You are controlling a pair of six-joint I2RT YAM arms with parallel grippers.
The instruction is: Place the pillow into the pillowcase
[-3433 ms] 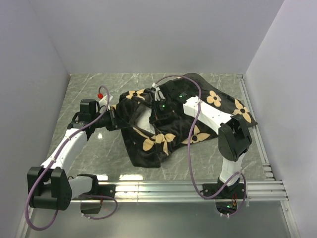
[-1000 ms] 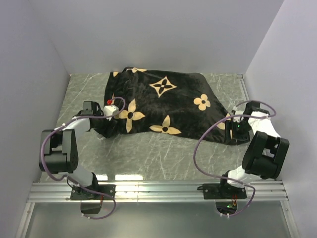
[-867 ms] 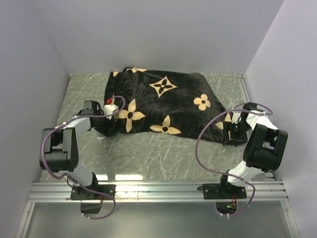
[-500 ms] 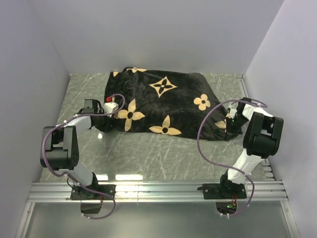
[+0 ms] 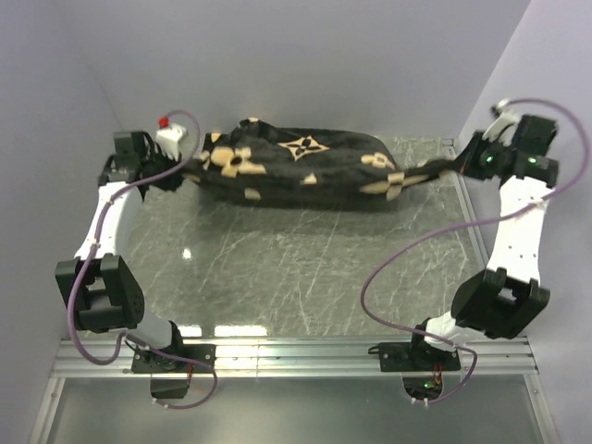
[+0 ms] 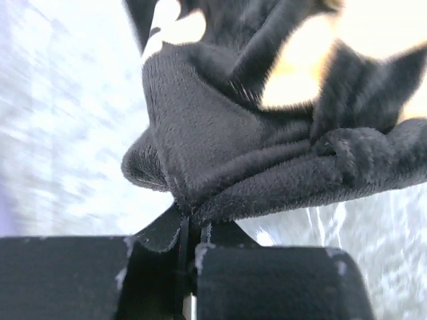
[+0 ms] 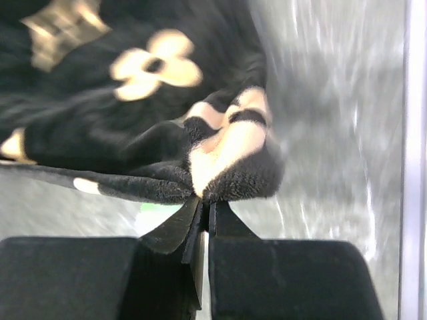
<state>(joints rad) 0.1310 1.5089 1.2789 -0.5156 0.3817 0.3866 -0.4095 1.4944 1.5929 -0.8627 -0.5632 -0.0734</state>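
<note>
The black pillowcase (image 5: 296, 165) with tan flowers and stars still lies partly on the table, its front edge stretched between my two grippers above it, bulging in the middle. My left gripper (image 5: 185, 173) is shut on its left corner; the left wrist view shows the jaws (image 6: 192, 220) pinching a fold of black plush (image 6: 227, 153). My right gripper (image 5: 460, 165) is shut on its right corner; the right wrist view shows the jaws (image 7: 203, 203) pinching a tan-and-black fold (image 7: 227, 153). The white pillow is hidden; none of it shows outside the case.
The grey marble tabletop (image 5: 296, 268) lies below the lifted edge of the case. White walls stand close on the left, back and right. A metal rail (image 5: 333, 356) runs along the near edge by the arm bases. Purple cables loop from both arms.
Both grippers have risen and moved apart, lifting the pillowcase's front edge off the table. It lay spread flat before; now that edge hangs taut between them.
</note>
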